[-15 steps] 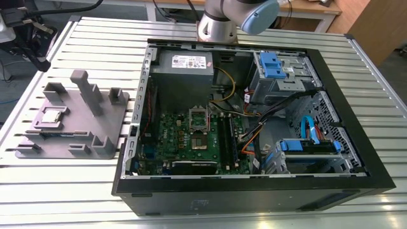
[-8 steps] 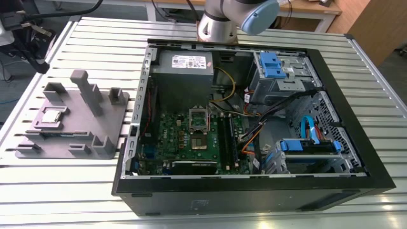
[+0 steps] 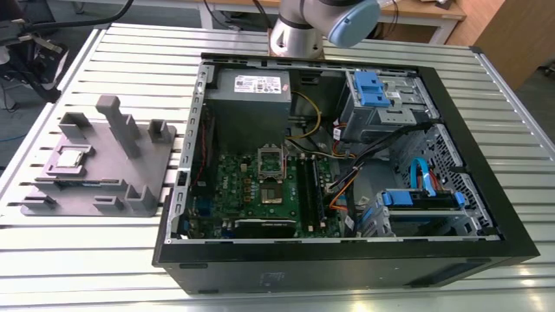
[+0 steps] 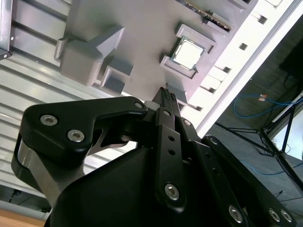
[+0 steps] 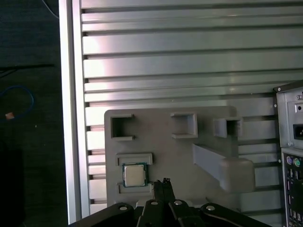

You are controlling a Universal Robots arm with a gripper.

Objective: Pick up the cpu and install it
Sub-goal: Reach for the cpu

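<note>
- First wrist view: the cpu (image 5: pixel 134 175) lies flat, pale metal top up, in a shallow square seat of the grey fixture (image 5: pixel 165 151). Nothing is touching it.
- The tool (image 5: pixel 163 182) has its two fingers drawn together with nothing between them, so it is closed and empty.
- Key relation: the tool's tips sit just beside the cpu's seat, not over it. They are offset toward the side of the fixture that faces the computer case (image 5: pixel 289 142), between the cpu and the slanted post (image 5: pixel 222 170).
- The cpu is square, so it has no long axis to line up with. Its edges run parallel to the fixture's walls.
- Second wrist view: the tool (image 4: pixel 164 93) points at the fixture (image 4: pixel 142 28), and the cpu (image 4: pixel 187 51) is ahead of the tips and off to one side, clearly apart from them.
- Exterior view: the fixture (image 3: pixel 104 175) stands on the slatted surface (image 3: pixel 78 247) at the exterior view's left of the open case (image 3: pixel 347 260). The cpu (image 3: pixel 71 158) is on the side of the fixture away from the case.
- The motherboard socket (image 3: pixel 270 162) is well apart from the cpu, inside the case.
- Hard to tell: how high the tips are above the fixture. The tool's own black body covers part of the fixture near the cpu in both wrist views.
- I cannot tell whether the socket's bracket is open.
</note>
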